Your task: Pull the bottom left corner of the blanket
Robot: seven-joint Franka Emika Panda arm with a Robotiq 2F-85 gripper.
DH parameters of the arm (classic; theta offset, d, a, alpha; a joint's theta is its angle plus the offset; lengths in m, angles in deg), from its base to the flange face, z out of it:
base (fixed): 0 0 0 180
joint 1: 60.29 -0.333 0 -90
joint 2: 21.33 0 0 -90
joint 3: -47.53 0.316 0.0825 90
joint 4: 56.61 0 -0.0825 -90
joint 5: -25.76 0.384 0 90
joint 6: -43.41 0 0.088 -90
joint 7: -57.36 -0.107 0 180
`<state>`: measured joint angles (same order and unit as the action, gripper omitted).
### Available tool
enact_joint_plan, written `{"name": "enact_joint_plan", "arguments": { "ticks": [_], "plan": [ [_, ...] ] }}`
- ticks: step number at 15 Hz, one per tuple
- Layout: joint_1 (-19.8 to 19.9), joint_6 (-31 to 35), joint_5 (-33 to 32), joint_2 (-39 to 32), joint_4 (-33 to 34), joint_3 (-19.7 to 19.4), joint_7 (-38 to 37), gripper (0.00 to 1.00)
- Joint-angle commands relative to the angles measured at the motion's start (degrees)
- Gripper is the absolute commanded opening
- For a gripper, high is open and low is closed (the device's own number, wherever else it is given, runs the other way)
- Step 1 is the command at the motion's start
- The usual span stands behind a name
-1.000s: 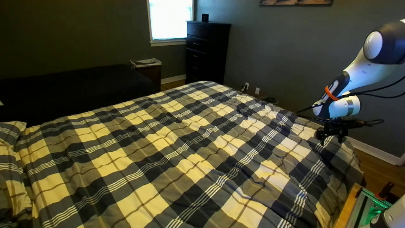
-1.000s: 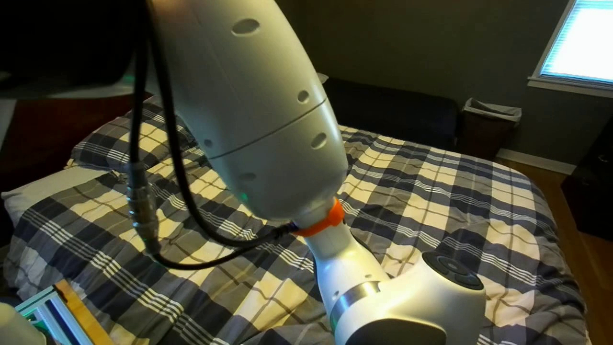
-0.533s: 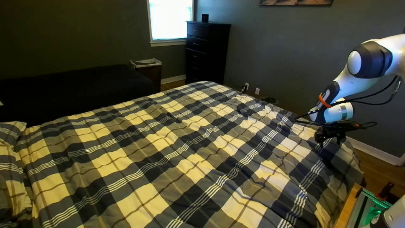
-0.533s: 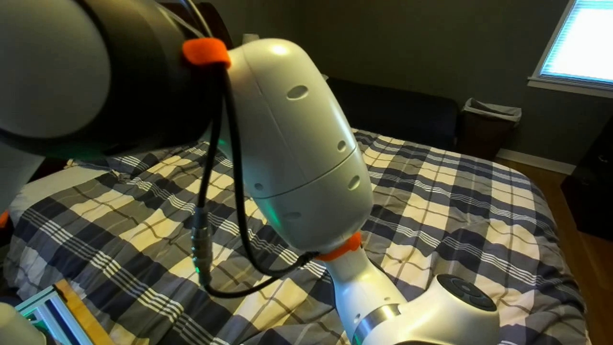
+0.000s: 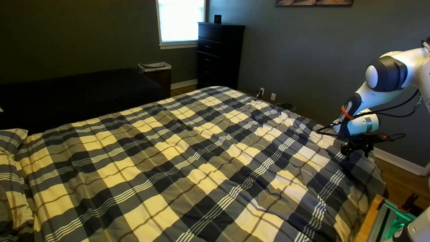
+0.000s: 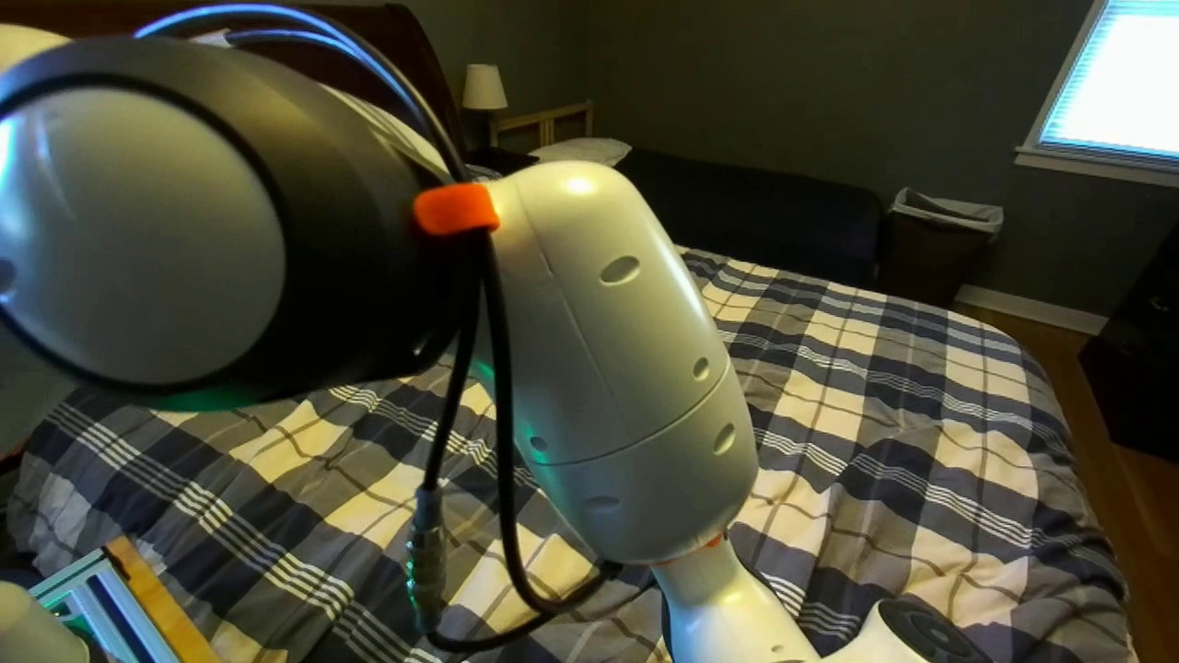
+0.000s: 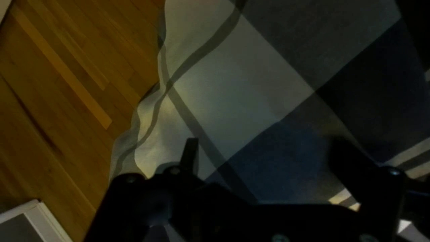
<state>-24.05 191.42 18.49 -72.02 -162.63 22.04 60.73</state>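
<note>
1. A dark gripper (image 7: 264, 140) lines the bottom of the wrist view, its two fingers (image 7: 190, 156) spread well apart with plaid visible in the gap.
2. Beyond the fingers, the checked blanket (image 7: 235, 87) in grey, cream and deep blue fills the center and upper right of that frame; whether the gripper touches it cannot be told.
3. The blanket's edge drops along the left of the wrist view, where a wooden floor (image 7: 63, 111) shows. Which fold is the bottom left corner of the blanket cannot be told.
4. A white robot arm (image 6: 636, 368), hung with black cables (image 6: 504, 442) and wearing an orange strap (image 6: 456, 209), fills the left and center in an exterior view; a wood-edged base (image 6: 158, 599) sits at lower left.
5. In both exterior views the blanket lies spread and rumpled across much of the frame. In an exterior view the robot arm (image 5: 379, 95) reaches in from the right edge, fingers pointing down near the blanket's right end.
6. Behind, a low dark furnishing (image 5: 77, 97) stretches along the left, a lined bin (image 5: 164, 79) at its end.
7. Farthest back, at upper center, a black chest of drawers (image 5: 220, 55) stands beside a bright window (image 5: 181, 22).
</note>
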Motion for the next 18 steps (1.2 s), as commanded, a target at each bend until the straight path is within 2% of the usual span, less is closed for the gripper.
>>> {"name": "enact_joint_plan", "arguments": {
  "ticks": [1, 2, 4, 9, 13, 18],
  "plan": [
    [2.85, -1.92, 2.09, -3.42, 4.89, 2.28, 0.07, 0.99],
    [3.57, -1.83, 2.55, -4.04, 5.66, 2.99, 0.19, 0.74],
    [4.40, -2.01, 3.15, -4.95, 6.98, 3.82, 0.17, 0.70],
    [5.02, -2.18, 3.59, -4.90, 7.71, 4.71, 0.38, 0.30],
    [5.01, -1.25, 3.39, -1.30, 4.37, 5.58, 2.12, 0.01],
    [3.90, 1.95, 2.31, 7.51, -3.71, 7.20, 6.93, 0.01]
  ]
}}
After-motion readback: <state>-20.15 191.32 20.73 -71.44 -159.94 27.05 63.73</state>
